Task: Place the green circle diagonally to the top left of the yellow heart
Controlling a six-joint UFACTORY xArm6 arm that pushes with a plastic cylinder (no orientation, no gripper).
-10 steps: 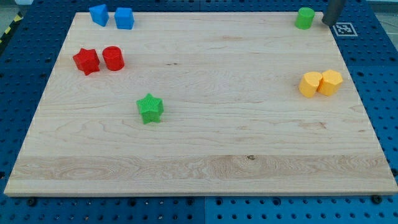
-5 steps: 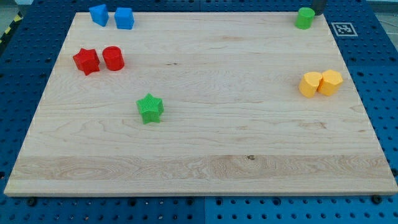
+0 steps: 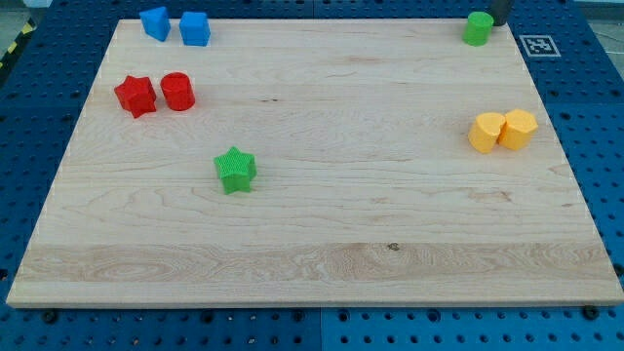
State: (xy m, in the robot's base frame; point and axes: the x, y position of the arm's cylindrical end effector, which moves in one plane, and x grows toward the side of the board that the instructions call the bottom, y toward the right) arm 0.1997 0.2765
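On surface point(image 3: 322, 224): 2 green point(image 3: 478, 28) point(image 3: 235, 170), 2 red point(image 3: 136, 96) point(image 3: 177, 91), 2 blue point(image 3: 154, 21) point(image 3: 195, 28), 2 yellow point(image 3: 487, 132) point(image 3: 519, 128). Tip point(image 3: 499, 22) at 3 o'clock of green circle; rod only, no jaws.

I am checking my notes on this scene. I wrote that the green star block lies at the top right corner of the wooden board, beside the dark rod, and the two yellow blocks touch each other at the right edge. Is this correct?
One detail is wrong. The camera view shows the green cylinder block at that corner, beside my tip. The green star block lies left of the middle of the wooden board. The two yellow blocks do touch.

I read no words or numbers; only a black-and-white square marker point(image 3: 538, 45) sits at the board's point(image 3: 322, 244) top right corner.
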